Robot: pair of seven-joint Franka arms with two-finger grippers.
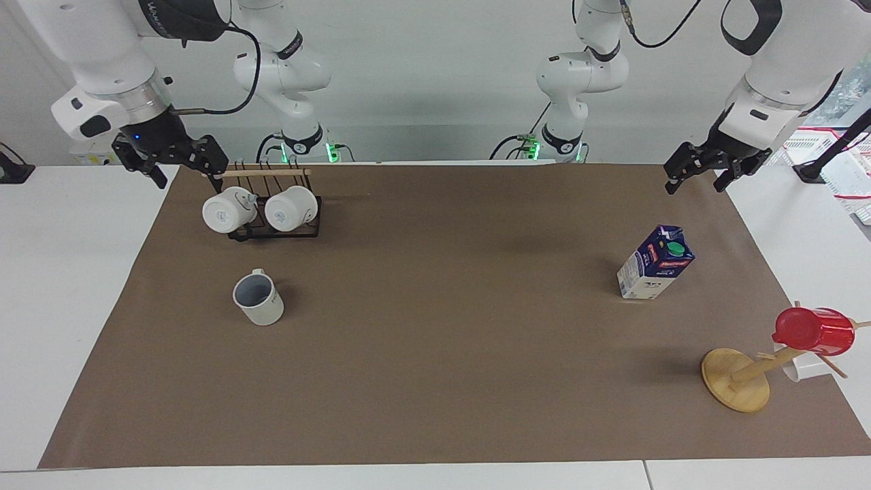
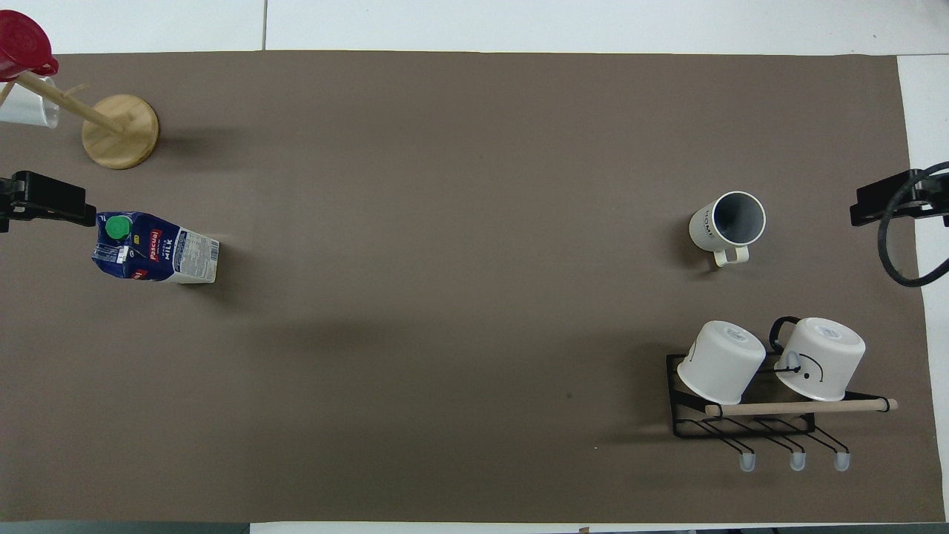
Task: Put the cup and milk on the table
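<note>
The cup [image 1: 258,298], off-white with a grey-blue inside, stands upright on the brown mat [image 1: 435,340] toward the right arm's end; it also shows in the overhead view [image 2: 728,221]. The milk [image 1: 654,263], a blue and white carton with a green cap, stands on the mat toward the left arm's end, also seen from overhead [image 2: 156,248]. My right gripper [image 1: 187,177] is open and empty, raised over the mat's edge by the rack. My left gripper [image 1: 695,182] is open and empty, raised over the mat's edge at its end. Neither touches anything.
A black wire rack [image 1: 272,228] with two white mugs [image 1: 228,211] stands nearer to the robots than the cup. A wooden mug tree [image 1: 738,378] with a red cup [image 1: 813,331] stands farther from the robots than the milk. White tabletop [image 1: 68,286] surrounds the mat.
</note>
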